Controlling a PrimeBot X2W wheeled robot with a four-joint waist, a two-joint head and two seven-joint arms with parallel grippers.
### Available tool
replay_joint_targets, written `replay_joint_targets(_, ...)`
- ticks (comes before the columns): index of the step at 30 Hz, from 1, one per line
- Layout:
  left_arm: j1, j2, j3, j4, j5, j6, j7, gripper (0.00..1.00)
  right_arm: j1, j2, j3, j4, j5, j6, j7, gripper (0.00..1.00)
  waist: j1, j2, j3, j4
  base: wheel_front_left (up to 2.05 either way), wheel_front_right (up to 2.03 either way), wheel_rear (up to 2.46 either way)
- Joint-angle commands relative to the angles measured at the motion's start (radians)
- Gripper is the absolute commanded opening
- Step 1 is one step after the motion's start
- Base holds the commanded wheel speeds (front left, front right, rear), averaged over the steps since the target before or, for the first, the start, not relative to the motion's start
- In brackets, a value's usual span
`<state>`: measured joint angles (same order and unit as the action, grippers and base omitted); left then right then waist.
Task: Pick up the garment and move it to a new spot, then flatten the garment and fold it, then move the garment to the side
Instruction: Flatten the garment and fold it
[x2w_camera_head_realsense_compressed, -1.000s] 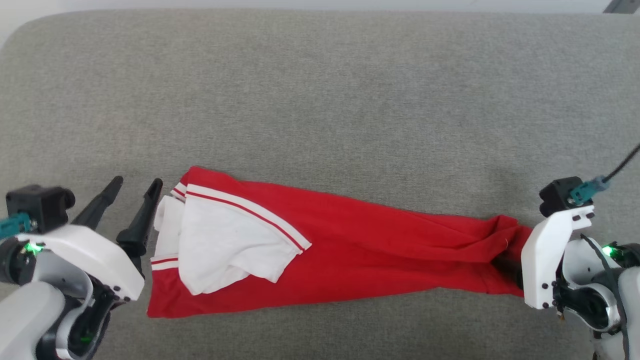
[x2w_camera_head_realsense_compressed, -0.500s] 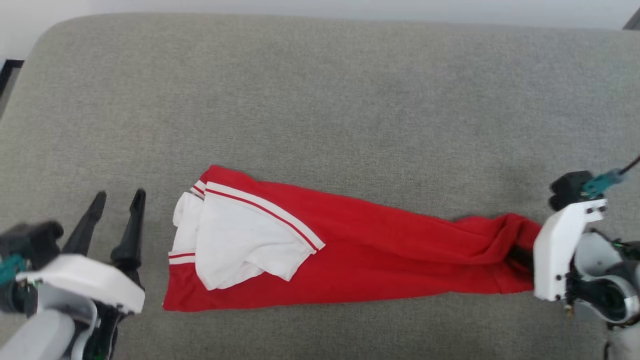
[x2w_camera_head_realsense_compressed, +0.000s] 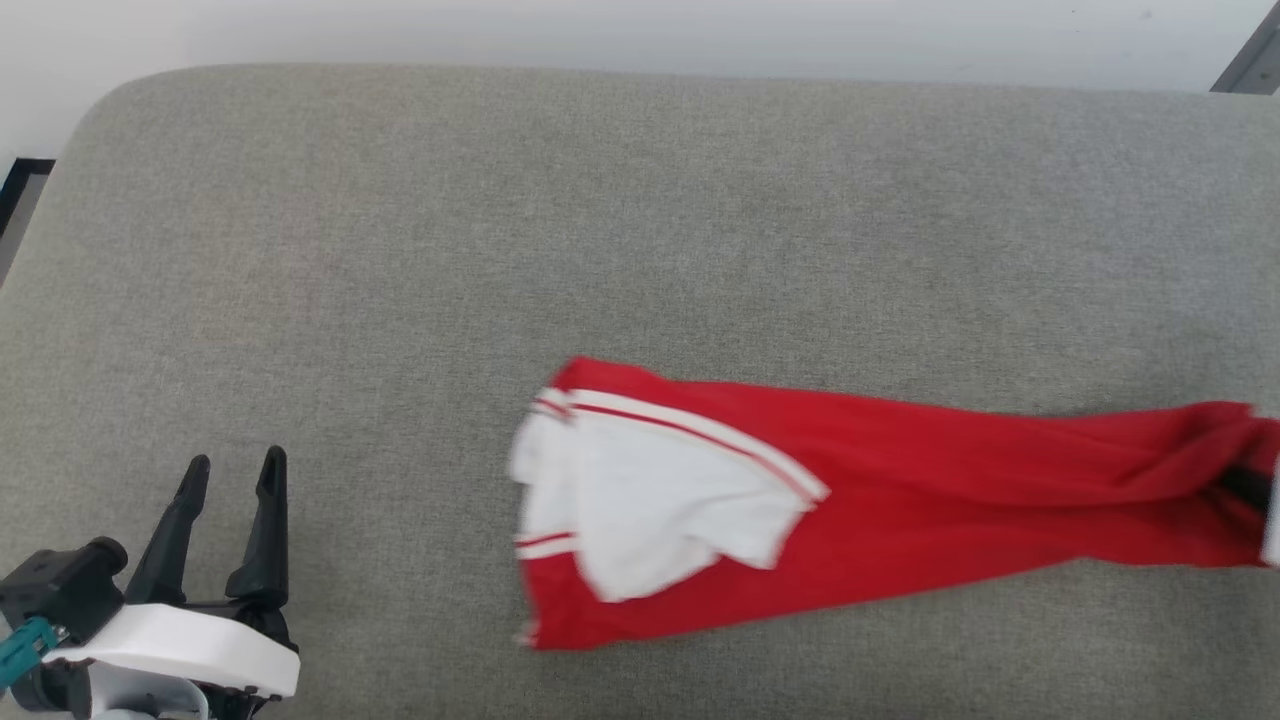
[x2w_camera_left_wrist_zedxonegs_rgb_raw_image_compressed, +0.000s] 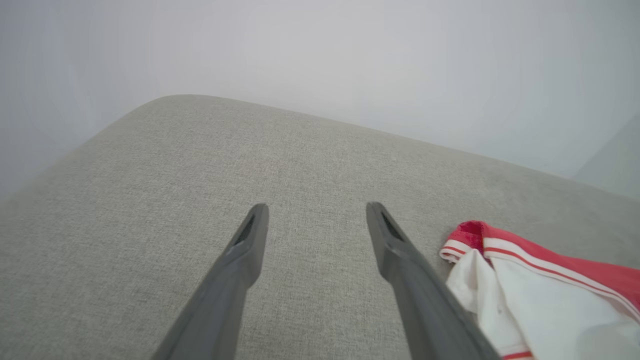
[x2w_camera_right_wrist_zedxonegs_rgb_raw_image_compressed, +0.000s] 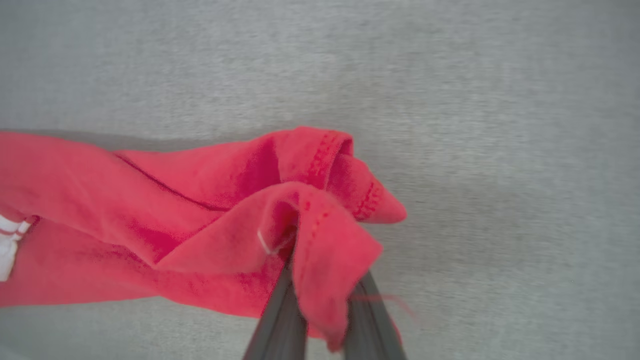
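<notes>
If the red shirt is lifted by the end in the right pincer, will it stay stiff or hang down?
Probably floppy: the garment bunches and creases where the right pincer pinches its hem. It seems light, thin cloth, so it would likely hang and trail. The white sleeve lies loose and may flop over.

You can read nothing in these views: no letters, numbers, brand marks or signs come out legibly. The garment (x2w_camera_head_realsense_compressed: 900, 500) shows you only plain red cloth, a white sleeve and striped trim (nothing printed on it is clear enough to read), and the grey padded surface (x2w_camera_head_realsense_compressed: 600, 200) bears no marking.
</notes>
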<state>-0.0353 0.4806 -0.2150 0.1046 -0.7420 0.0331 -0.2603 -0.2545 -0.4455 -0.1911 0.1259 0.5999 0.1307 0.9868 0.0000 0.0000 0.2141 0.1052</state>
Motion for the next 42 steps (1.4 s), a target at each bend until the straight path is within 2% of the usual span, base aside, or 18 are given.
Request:
replay_joint_targets(1,0.014,-0.027,0.03,-0.001,0.026,-0.019,-0.006,1.0,-0.014,-0.018,-0.034,0.02,-0.024,0.0,0.003,0.0,0.0,0.0,-0.003,-0.002,0.0,0.0,0.0)
replay_joint_targets(6,0.025,-0.084,0.076,0.001,0.076,-0.056,-0.006,1.0,-0.03,-0.051,-0.081,0.071,-0.079,0.0,0.005,0.0,0.0,0.0,-0.01,-0.005,0.0,0.0,0.0)
replay_joint_targets(10,0.036,-0.13,0.112,0.01,0.118,-0.081,-0.006,1.0,-0.044,-0.035,-0.084,0.067,-0.076,0.0,0.021,0.0,0.0,0.0,-0.019,-0.005,0.0,0.0,0.0)
replay_joint_targets(13,0.046,-0.16,0.14,0.01,0.139,-0.101,-0.006,1.0,-0.027,-0.021,-0.061,0.008,-0.048,0.0,0.049,0.0,0.0,0.0,-0.023,-0.006,0.0,0.0,0.0)
replay_joint_targets(18,0.063,-0.193,0.172,0.011,0.172,-0.124,-0.006,1.0,0.019,0.026,0.007,-0.161,0.008,0.0,0.135,0.0,0.0,0.0,-0.026,-0.002,0.0,0.0,0.0)
replay_joint_targets(22,0.059,-0.211,0.182,0.014,0.188,-0.137,-0.006,1.0,0.045,0.068,0.092,-0.291,0.024,0.0,0.17,0.0,0.0,0.0,-0.026,0.013,0.0,0.0,0.0)
replay_joint_targets(26,0.045,-0.221,0.18,0.021,0.199,-0.147,-0.006,1.0,0.037,0.103,0.205,-0.343,0.013,0.0,0.167,0.0,0.0,0.0,-0.026,0.035,0.0,0.0,0.0)
replay_joint_targets(35,0.013,-0.243,0.148,0.046,0.208,-0.16,-0.006,1.0,-0.051,0.165,0.451,-0.251,0.018,0.0,0.091,0.0,0.0,0.0,-0.025,0.107,0.0,0.0,0.0)
replay_joint_targets(41,0.001,-0.251,0.14,0.057,0.2,-0.163,-0.006,1.0,-0.101,0.176,0.54,-0.156,0.006,0.0,0.047,0.0,0.0,0.0,-0.023,0.138,0.0,0.0,0.0)
replay_joint_targets(42,0.001,-0.251,0.141,0.06,0.201,-0.162,-0.006,1.0,-0.116,0.179,0.559,-0.124,0.004,0.0,0.03,0.3,0.0,0.0,-0.023,0.146,0.0,0.0,0.0)
